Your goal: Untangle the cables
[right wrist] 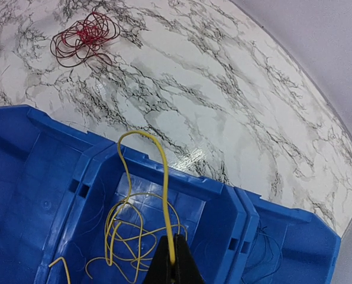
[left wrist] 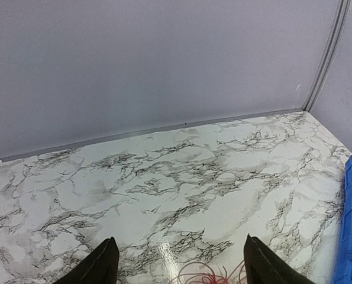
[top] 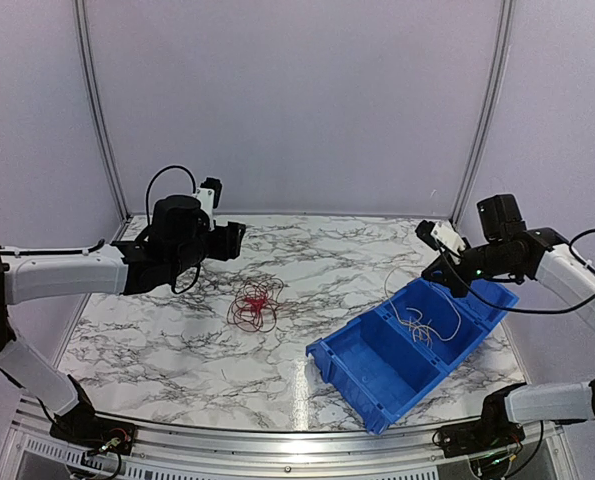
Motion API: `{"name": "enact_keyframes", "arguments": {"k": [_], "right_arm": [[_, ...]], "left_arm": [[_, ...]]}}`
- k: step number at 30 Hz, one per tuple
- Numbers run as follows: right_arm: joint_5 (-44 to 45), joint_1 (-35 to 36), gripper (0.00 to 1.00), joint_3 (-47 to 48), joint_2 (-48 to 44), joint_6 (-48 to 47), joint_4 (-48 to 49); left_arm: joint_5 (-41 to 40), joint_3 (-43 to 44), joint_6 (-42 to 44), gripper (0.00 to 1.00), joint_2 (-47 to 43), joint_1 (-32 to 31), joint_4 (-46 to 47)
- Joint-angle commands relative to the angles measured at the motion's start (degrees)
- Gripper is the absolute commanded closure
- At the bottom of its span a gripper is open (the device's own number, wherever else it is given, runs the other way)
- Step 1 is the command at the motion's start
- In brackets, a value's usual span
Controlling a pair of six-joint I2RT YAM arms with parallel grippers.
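Left gripper: I see it released, jaws wide, above the marble table.
Red cables: tangled on the table, near that gripper.
Blue bin: yellow cable looped in its middle compartment.
Right gripper: clenched on that yellow cable.

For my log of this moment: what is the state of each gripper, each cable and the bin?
left gripper: open, empty, above the table
right gripper: shut on the yellow cable
yellow cable: loops in the blue bin, one strand held up
red cables: tangled, lying on the table
blue bin: upright on the table
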Motion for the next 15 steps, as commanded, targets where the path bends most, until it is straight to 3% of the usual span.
{"name": "enact_keyframes", "arguments": {"k": [1,3,9,15], "right_arm": [[1.09,-0.49,1.00,-1.57,0.04,-4.45,-4.07],[2.06,-0.54,0.97,-2.67,0.52,-6.28,-5.35],[3.74,-0.54,0.72,-2.56,1.53,-7.30,-8.70],[1.99,-0.58,0.58,1.55,0.08,-6.89,-9.25]], "left_arm": [[-0.16,-1.13,-1.40,0.25,0.27,0.14,-0.43],[-0.06,-1.56,-1.53,0.25,0.05,0.10,-0.43],[-0.45,-2.97,-1.74,0.25,-0.87,0.10,-0.43],[-0.22,-3.88,-1.86,0.25,-1.16,0.10,-0.50]]}}
